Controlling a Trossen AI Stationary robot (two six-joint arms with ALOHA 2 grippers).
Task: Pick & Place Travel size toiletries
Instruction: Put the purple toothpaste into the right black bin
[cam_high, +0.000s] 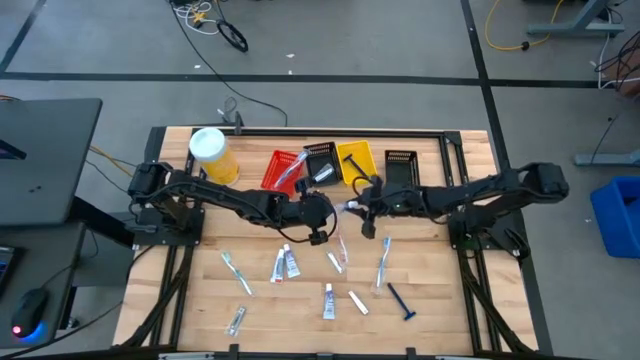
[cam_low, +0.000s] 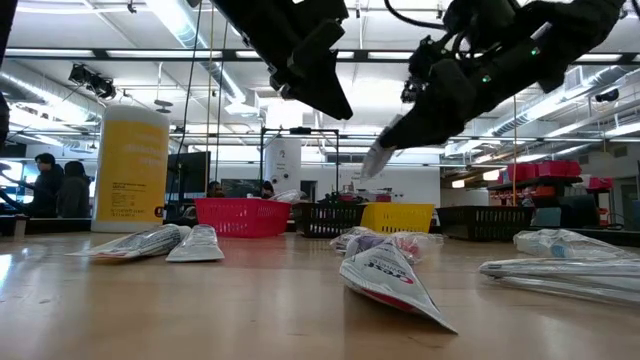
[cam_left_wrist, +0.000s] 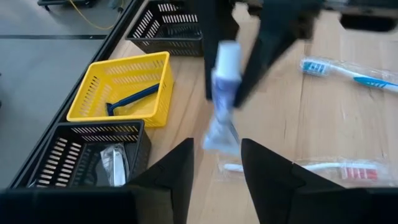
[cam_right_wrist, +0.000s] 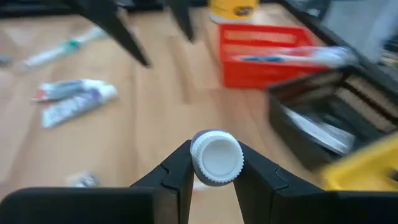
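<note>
Nearest the low camera lies a small white-and-red tube on the wooden table, one of the loose toiletries not yet sorted.

Largest near the pincers are the slotted bins, set in a row just beyond both arms so each item type gets its own slot: the yellow bin already keeps a blue razor, the red bin a toothbrush.

Right gripper pinches a white-capped tube by its cap end, held aloft in the air, so the body hangs free, probably for a handover or a drop into a bin. Left gripper faces it with fingers spread and empty, the tube directly ahead. Below it lies a wrapped toothbrush.
</note>
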